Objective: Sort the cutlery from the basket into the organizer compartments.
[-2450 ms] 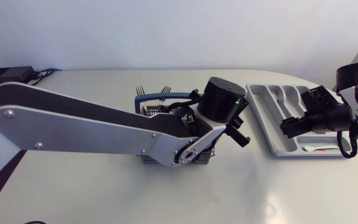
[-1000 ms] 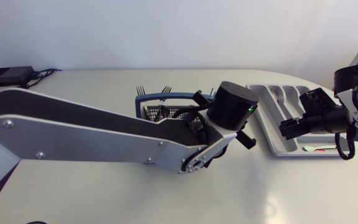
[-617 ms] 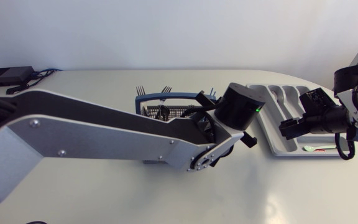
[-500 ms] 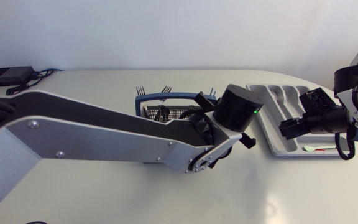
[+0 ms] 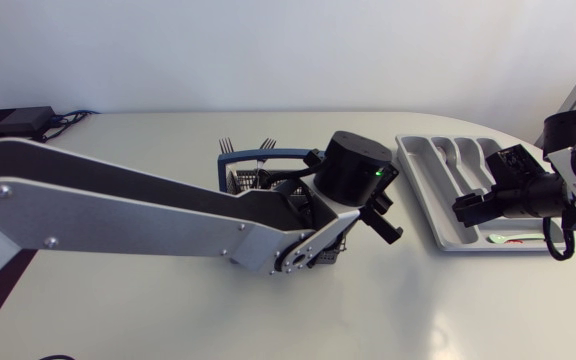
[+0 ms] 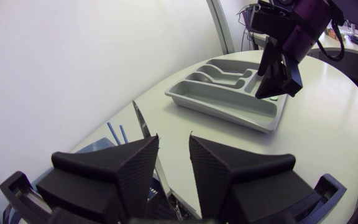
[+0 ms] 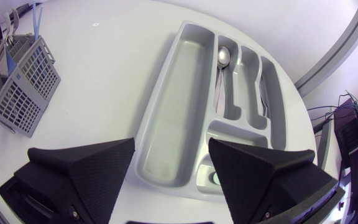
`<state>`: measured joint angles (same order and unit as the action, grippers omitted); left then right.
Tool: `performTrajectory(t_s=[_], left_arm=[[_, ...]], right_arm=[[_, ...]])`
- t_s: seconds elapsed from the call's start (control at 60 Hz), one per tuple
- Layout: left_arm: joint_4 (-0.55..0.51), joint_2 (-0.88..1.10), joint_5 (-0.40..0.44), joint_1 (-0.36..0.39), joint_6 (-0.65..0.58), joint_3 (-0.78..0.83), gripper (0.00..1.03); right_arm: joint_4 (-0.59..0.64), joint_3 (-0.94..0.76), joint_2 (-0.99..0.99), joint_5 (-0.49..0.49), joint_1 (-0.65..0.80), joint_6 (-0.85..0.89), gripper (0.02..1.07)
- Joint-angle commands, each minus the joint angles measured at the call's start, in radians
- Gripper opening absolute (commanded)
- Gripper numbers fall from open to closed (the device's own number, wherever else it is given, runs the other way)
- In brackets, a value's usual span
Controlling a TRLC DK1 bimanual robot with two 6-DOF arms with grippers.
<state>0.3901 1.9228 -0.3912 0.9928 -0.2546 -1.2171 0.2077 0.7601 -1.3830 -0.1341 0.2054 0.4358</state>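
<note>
A long silver-grey left arm crosses the white table from its left edge. Its black gripper hangs just right of a grey mesh basket with forks standing in it. A grey plastic organizer tray lies by the right edge, and the right arm's black gripper hovers over its near half.

1. Table: white, smooth top, rounded at its far right corner; a soft bright glare lies near the front right.
2. Black box: small and flat, at the table's far left corner, by the wall.
3. Cables: dark and blue, beside the box, along the far edge.
</note>
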Motion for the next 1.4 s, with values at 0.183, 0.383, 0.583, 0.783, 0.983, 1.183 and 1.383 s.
performTrajectory(t_s=[0.183,0.383,0.583,0.783,0.983,1.183,1.383], left_arm=[[0.03,-0.013,0.028,-0.014,0.014,0.013,0.43],[0.058,-0.064,0.028,0.0,0.014,0.067,0.43],[0.081,-0.102,0.026,0.003,0.009,0.091,0.43],[0.084,-0.076,0.026,-0.019,0.009,0.05,0.43],[0.058,-0.016,0.015,-0.029,0.006,-0.024,0.43],[0.004,0.019,0.015,-0.031,0.023,-0.068,0.42],[-0.033,0.048,0.014,-0.037,0.049,-0.071,0.29]], right_arm=[[-0.028,-0.047,-0.011,-0.015,0.005,0.018,0.88],[-0.037,-0.048,-0.014,-0.015,0.003,0.017,0.88],[-0.037,-0.051,-0.01,-0.015,0.0,0.014,0.88],[-0.037,-0.051,-0.007,-0.015,-0.001,0.011,0.88],[-0.037,-0.051,-0.008,-0.015,-0.003,0.007,0.88],[-0.039,-0.054,-0.013,-0.015,-0.003,0.011,0.88],[-0.05,-0.061,-0.017,-0.013,-0.003,0.011,0.88]])
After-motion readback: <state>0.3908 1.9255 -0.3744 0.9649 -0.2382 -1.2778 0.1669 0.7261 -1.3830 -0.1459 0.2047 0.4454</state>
